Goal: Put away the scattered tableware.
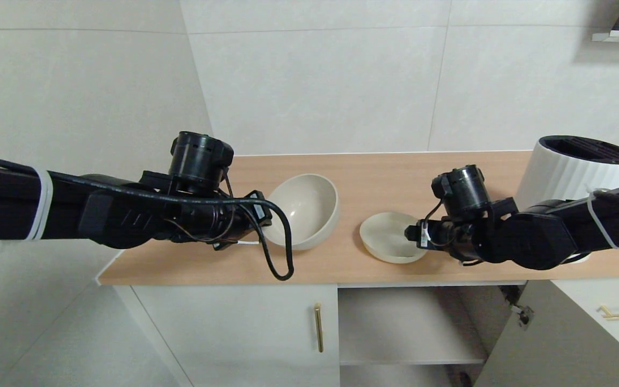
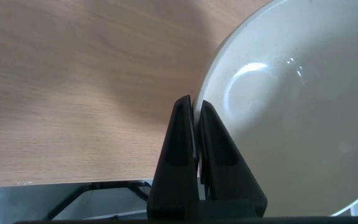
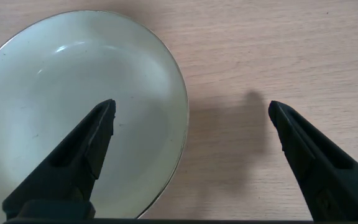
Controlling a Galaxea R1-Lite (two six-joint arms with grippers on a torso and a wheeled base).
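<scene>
1. On the left, the left gripper (image 1: 260, 214) was pinched onto the rim of the big bowl (image 1: 305, 208). In the left wrist view its two fingers (image 2: 180, 143) sat almost together with just the thin edge of the bowl (image 2: 291, 112) between them.
2. That bowl was tipped up steeply, with its opening facing the left arm and its rounded underside pointing to the right. It was on the left-middle part of the wooden table (image 1: 384, 174), down by the surface, but I couldn't tell if its lower edge actually touched the wood.
3. Just right of it, with a bit of bare table between them, the small plate (image 1: 390, 236) lay flat near the front edge, the right way up.
4. The right gripper (image 1: 414, 232) hung at the plate's right side with its fingers spread wide and nothing in them. In the right wrist view the gripper (image 3: 191, 107) had one finger (image 3: 86, 149) over the plate (image 3: 73, 93) and the other over bare wood, so it straddled the rim.
5. Far right, a white ribbed container (image 1: 573, 169) stood upright at the back of the table.
6. Underneath, there was a closed cabinet door (image 1: 234, 333) with a gold handle, and next to it an open shelf (image 1: 406, 322).
</scene>
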